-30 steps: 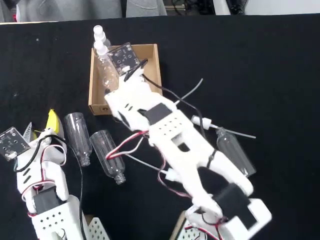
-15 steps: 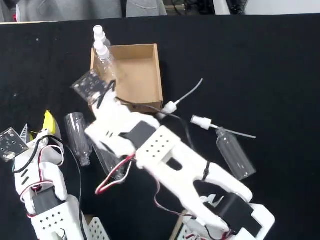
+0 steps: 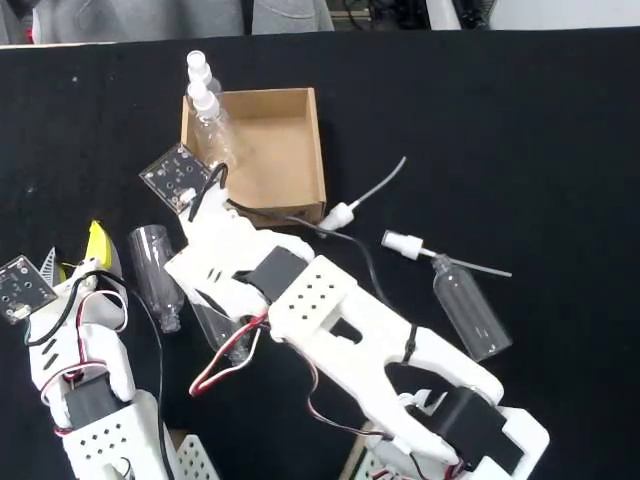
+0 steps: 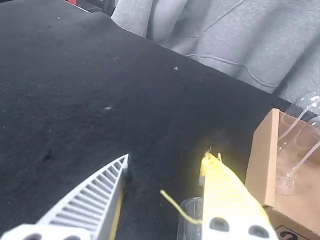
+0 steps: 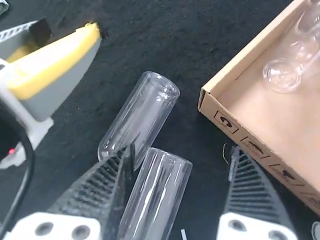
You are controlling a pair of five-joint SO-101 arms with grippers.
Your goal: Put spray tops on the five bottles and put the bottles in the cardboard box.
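1. Right gripper [image 5: 182, 149] stood wide open and held nothing; its black fingers [image 5: 107, 190] were on either side of a lying bottle [image 5: 155, 195] that had no top.
2. One second before, this gripper was above the box [image 3: 318, 140]. Since then the right arm [image 3: 340, 310] had swung off the box toward the left arm, and in the last half second it moved only a little more.
3. Left gripper [image 4: 166, 157] kept almost the same place as before. It was also open and empty, with one yellow finger [image 4: 225, 195] and one white finger [image 4: 95, 200].
4. Black cloth covered the table [image 3: 520, 120], and grey fabric [image 4: 240, 35] showed beyond its far edge.
5. Two capped bottles [image 3: 212, 125] lay in the box along its left wall, with their white tops over the far rim.
6. A second bottle [image 3: 157, 275], also without top, lay just beside the first one, between the two grippers.
7. A third bottle [image 3: 470, 305] lay on the right of the right arm, well apart from the box, with a spray top [image 3: 403, 242] near its neck. Another spray top [image 3: 340, 214] lay just beside the box's near right corner.
8. The right arm reached slantwise from its base at the near edge to the box's near left corner, with the gripper pointing down at the table.
9. The left arm [image 3: 85, 370] stood at the near left corner of the table, and its gripper pointed toward the far edge.
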